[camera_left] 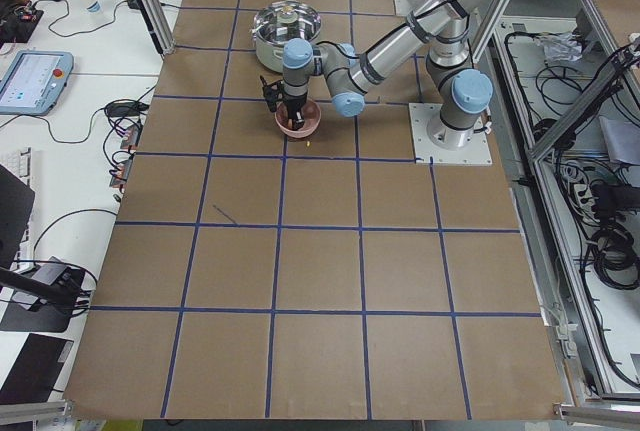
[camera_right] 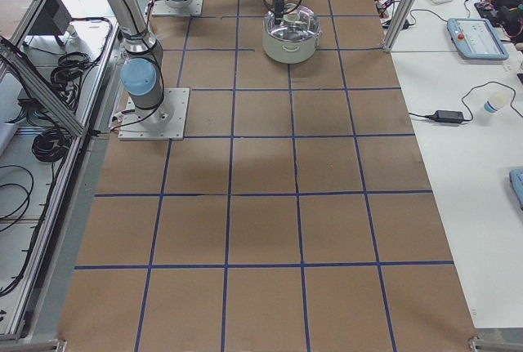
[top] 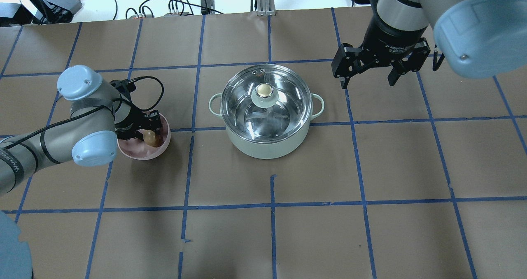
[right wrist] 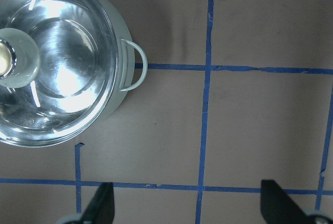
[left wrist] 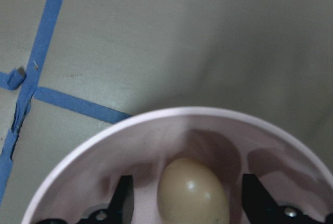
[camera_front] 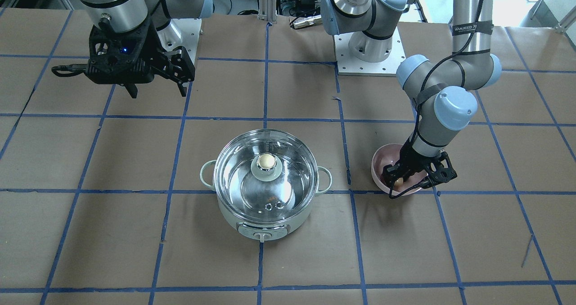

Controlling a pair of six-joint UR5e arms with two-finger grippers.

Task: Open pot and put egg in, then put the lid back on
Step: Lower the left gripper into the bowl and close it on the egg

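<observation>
The egg (left wrist: 192, 195) lies in the pink bowl (top: 138, 152), which sits on the table (top: 370, 168) well apart from the pot (top: 267, 145), on the robot's left. The left gripper (left wrist: 188, 185) reaches down into the bowl and straddles the egg. In the left wrist view one black finger (left wrist: 125, 200) stands on each side of the egg, with a narrow strip of bowl showing between it and each finger. The jaws are parted and grip nothing. The lid (top: 288, 102) is on the pot, its knob (top: 264, 90) at centre. The right gripper (top: 368, 79) hangs above the table on the pot's other side, spread wide and empty.
</observation>
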